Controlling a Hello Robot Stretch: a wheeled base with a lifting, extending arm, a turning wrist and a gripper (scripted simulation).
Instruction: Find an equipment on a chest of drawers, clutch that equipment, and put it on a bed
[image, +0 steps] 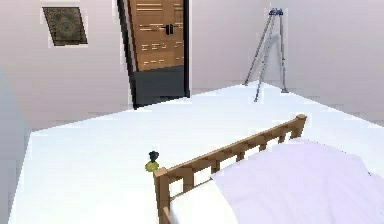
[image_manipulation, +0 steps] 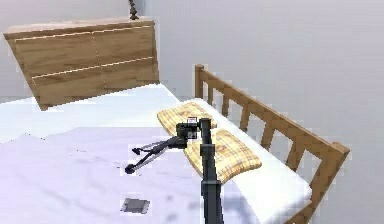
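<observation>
A wooden chest of drawers (image_manipulation: 90, 60) stands at the arm side view's upper left, with a thin dark thing (image_manipulation: 133, 10) on its top. The bed (image_manipulation: 70, 170) with a pale lilac sheet spreads below it, and it shows again at the forward view's lower right (image: 300, 185). My arm rises over the bed, and the gripper (image_manipulation: 137, 160) reaches left above the sheet. I cannot tell whether it holds anything. A small grey flat thing (image_manipulation: 134, 206) lies on the sheet below the fingers.
Two yellow checked pillows (image_manipulation: 235, 150) lie against the slatted headboard (image_manipulation: 265, 120). In the forward view a small dark and yellow thing (image: 153, 160) sits on the floor by the footboard (image: 235, 155). A wooden door (image: 158, 45), a tripod (image: 272, 50) and a framed picture (image: 65, 25) line the far walls.
</observation>
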